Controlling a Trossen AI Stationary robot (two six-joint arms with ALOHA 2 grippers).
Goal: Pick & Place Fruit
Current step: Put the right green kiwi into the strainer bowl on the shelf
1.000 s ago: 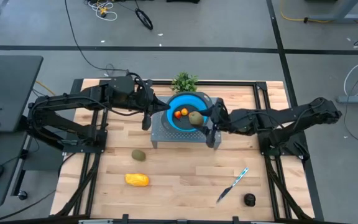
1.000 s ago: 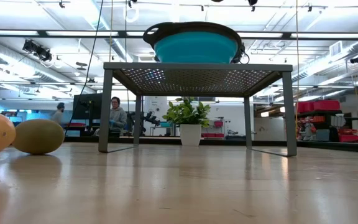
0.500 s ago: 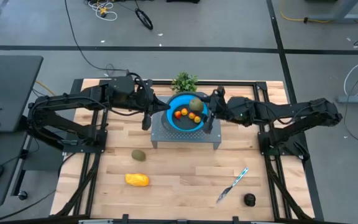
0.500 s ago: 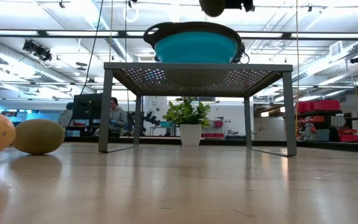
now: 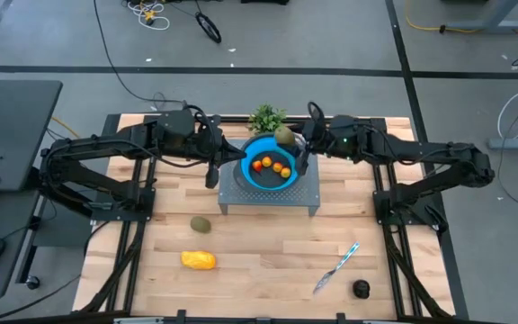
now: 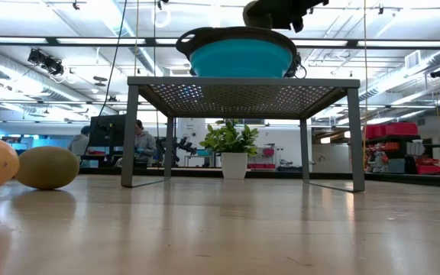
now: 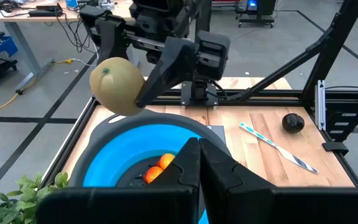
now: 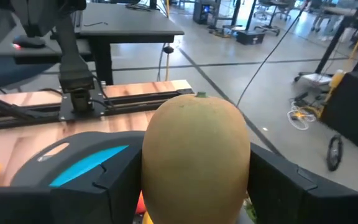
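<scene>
The right gripper [image 5: 293,144] grasps an olive-brown oval fruit [image 5: 283,136] between its fingers, held above the blue bowl's [image 5: 252,149] rim at about one o'clock, beside the green plant sprig [image 5: 266,118]. The bowl sits on a grey perforated stand [image 5: 268,196] and holds small orange fruits [image 5: 272,166]. The left gripper [image 5: 212,175] waits clenched at the bowl's nine o'clock side.

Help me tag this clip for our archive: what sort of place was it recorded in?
Probably a robotics lab or workshop. A wooden bench sits on a bare concrete floor strewn with cables, workbenches and equipment racks fill the open room behind, and a person sits at a monitor in the background.
</scene>
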